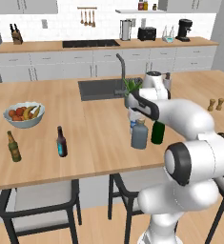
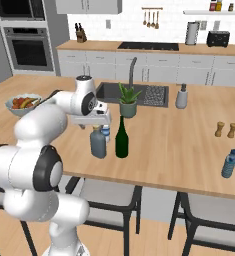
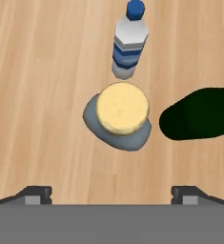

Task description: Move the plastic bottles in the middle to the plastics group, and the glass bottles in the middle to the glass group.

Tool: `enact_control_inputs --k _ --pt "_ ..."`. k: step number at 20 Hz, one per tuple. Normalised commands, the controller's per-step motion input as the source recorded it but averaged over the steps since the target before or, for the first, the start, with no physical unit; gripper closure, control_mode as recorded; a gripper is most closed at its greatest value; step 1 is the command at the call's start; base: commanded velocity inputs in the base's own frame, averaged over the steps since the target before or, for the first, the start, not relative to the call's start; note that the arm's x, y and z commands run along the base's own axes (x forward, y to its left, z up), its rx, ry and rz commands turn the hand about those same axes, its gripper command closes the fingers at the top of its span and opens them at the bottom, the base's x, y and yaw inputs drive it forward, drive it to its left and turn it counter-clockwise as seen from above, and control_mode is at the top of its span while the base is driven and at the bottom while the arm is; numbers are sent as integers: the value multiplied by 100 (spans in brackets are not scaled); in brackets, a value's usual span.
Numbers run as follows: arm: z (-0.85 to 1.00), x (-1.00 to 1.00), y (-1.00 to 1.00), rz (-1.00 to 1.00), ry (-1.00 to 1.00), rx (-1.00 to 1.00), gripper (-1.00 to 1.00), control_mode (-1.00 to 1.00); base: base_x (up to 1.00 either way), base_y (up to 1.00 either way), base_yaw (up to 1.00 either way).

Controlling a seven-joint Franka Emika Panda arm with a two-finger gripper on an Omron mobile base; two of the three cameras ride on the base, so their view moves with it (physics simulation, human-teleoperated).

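Hand view: my gripper hovered wide open and empty, straight above the grey-blue bottle.
I saw the green bottle just beside it, the water bottle close behind; glass group stood well apart on the counter.

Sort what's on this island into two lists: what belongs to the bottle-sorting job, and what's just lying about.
Job:
small water bottle
grey-blue bottle
green wine bottle
brown beer bottle
dark beer bottle
blue plastic bottle

Lying about:
fruit bowl
potted plant
pump dispenser
shakers
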Motion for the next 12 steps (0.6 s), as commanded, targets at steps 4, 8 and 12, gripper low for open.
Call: enact_control_inputs --k 4,8,12 --pt "-17 32 0 0 0 0 -100 -100 0 0 0" --pt "-13 34 0 0 0 0 -100 -100 0 0 0" --pt "-10 21 0 0 0 0 -100 -100 0 0 0"
